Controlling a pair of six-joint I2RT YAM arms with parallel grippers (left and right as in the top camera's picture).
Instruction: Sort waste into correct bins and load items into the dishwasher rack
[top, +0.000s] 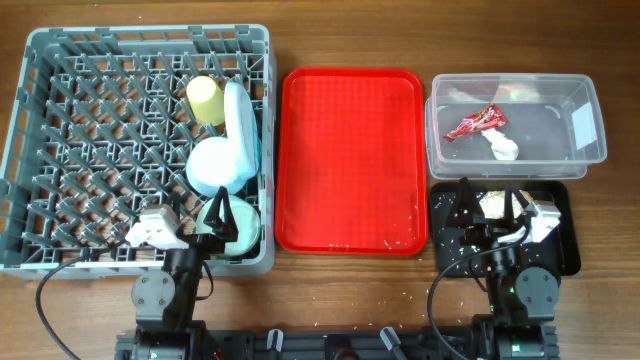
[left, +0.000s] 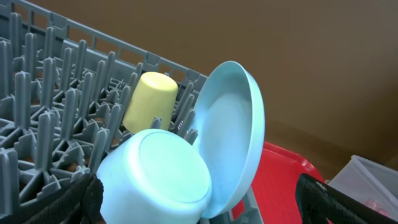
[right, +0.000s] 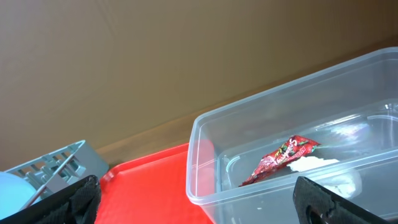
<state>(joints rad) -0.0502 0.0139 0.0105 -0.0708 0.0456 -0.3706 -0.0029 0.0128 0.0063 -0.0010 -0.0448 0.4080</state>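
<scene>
- Landmark: the red tray (top: 350, 160), lying flat on the table. A few pale specks lie along its near right edge.
- Dishwasher rack (top: 18, 150): just left of the red tray, the two sides close together.
- In the rack, in the strip nearest the red tray and going from far to near:
  - small yellow cup (top: 205, 100), tilted among the pegs
  - light blue plate (top: 243, 125), standing on edge
  - light blue bowl (top: 218, 167), base outward, resting against the plate
  - pale green bowl (top: 243, 228)
- Left gripper (top: 222, 205): left of the red tray's near corner, over the pale green bowl. Its fingers (left: 74, 202) are spread wide and it holds nothing.
- Clear tub (top: 590, 150): right of the red tray's far half. The red wrapper (top: 475, 123) and white tissue (top: 503, 148) lie inside it.
- Black tray (top: 568, 250): right of the red tray's near half. The beige food scraps (top: 494, 207) are in it.
- Right gripper (top: 489, 200): over the black tray, fingers spread wide on either side of the scraps, holding nothing.
</scene>
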